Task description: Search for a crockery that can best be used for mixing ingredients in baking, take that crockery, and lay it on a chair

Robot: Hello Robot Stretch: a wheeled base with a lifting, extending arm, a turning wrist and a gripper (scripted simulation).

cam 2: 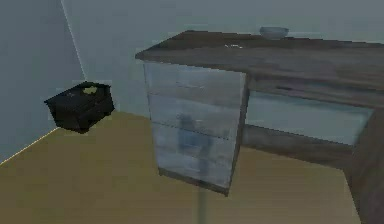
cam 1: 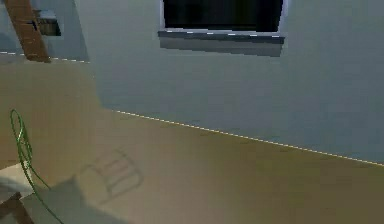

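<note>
A small, pale grey-blue, bowl-shaped thing [cam 2: 272, 31] rests on the far part of a dark wooden desk top [cam 2: 300, 60] in the arm side view. Part of a chair with a thin green wire frame [cam 1: 22, 150] stands at the forward view's bottom left corner, with a pale seat edge below the frame.
The desk has a glossy grey drawer block [cam 2: 195, 125] at its near corner and an open bay to the right. A black box [cam 2: 78, 106] with something yellowish on top sits on the floor by the wall. Ahead are bare tan floor [cam 1: 230, 170], a grey wall and a dark window [cam 1: 222, 18].
</note>
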